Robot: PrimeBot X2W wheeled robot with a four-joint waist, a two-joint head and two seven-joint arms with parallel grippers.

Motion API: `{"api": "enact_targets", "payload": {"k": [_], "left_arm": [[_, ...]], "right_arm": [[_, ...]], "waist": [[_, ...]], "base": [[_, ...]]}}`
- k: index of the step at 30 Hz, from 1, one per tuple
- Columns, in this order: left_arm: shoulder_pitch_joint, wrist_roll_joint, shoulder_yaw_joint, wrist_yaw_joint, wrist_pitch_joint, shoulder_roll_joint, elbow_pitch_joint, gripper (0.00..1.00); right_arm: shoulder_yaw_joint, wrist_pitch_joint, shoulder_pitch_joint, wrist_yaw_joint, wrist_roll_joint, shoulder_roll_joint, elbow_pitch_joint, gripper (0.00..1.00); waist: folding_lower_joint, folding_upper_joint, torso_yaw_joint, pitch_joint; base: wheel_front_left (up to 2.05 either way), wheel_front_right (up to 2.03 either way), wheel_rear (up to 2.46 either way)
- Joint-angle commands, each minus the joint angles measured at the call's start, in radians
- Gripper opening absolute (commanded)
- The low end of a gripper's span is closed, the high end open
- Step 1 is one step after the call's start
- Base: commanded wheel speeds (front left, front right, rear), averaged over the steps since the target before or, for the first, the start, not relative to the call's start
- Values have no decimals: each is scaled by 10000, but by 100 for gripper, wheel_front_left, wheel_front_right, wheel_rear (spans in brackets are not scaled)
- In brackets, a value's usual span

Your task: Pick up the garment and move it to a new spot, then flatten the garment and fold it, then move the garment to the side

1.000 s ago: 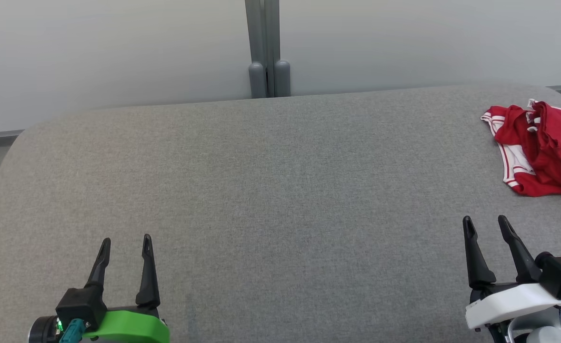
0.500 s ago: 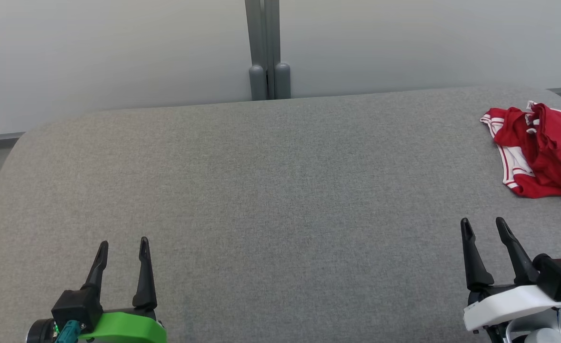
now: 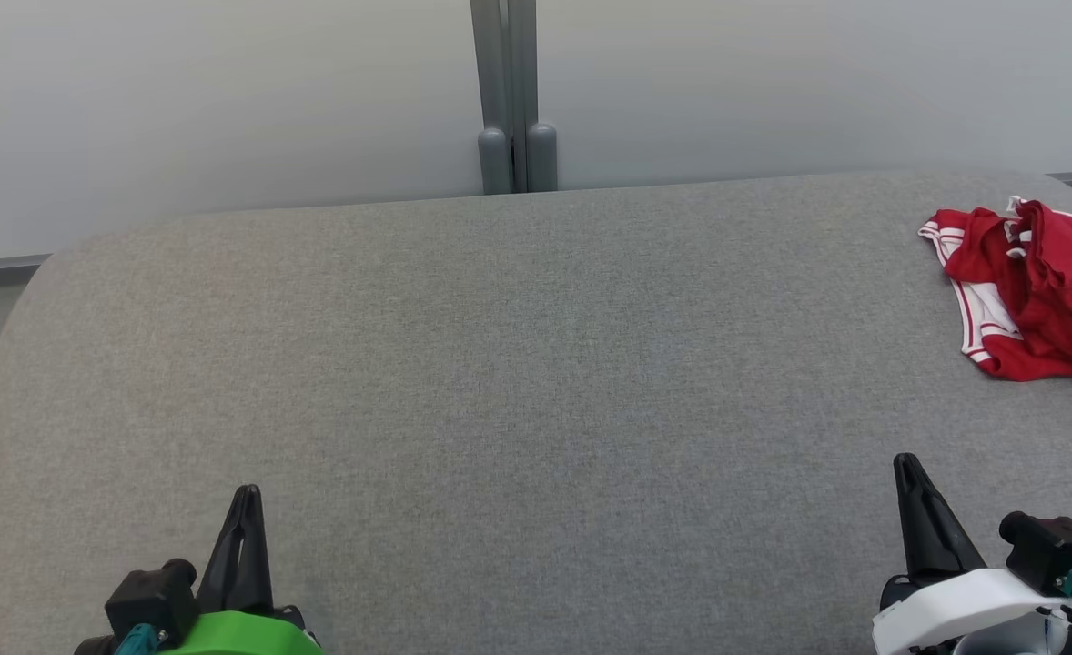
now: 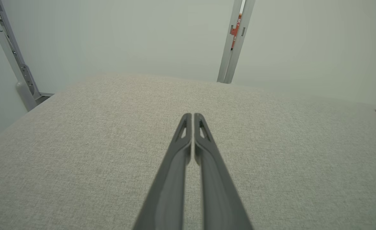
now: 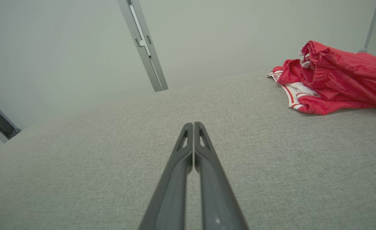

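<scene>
Red garment (image 3: 1036,291) crumpled at far-right corner of desk (image 3: 536,364). L jaws clenched tip-to-tip, near edge, left. R jaws clenched too, near edge, right, well apart fr garment.

A broad grey fabric-covered table (image 3: 518,364) stretches ahead, far corners rounded. Out at two o'clock, a crumpled red garment (image 3: 1041,291) with white trim lies on it.

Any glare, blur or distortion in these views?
Head view: soft even light, no glare; crumpled red garment with white trim cropped at right edge. Left wrist view: wide-angle tilt of the grey metal post, colours washed pale. Right wrist view: sharp, slim shadow under the garment.
</scene>
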Motion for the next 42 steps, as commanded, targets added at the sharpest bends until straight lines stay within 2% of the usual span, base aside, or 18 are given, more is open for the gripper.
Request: {"api": "enact_targets", "payload": {"k": [1, 20, 42], "left_arm": [[-173, -502, 103, -24, 119, 28, -107, 0], [-454, -3825, 321, -139, 951, 44, -203, 0], [-745, -6851, 567, -243, 1761, 61, -236, 0]], "right_arm": [[-76, 100, -167, 0, 417, -42, -131, 0], [-398, 951, -566, -3, 3411, 174, 7, 0], [-708, 1742, -921, -5, 6136, 388, 133, 0]], "waist": [[0, 0, 1, 4], [0, 0, 8, 38], [0, 0, 15, 78]], "base": [[0, 0, 0], [0, 0, 0], [0, 0, 0]]}}
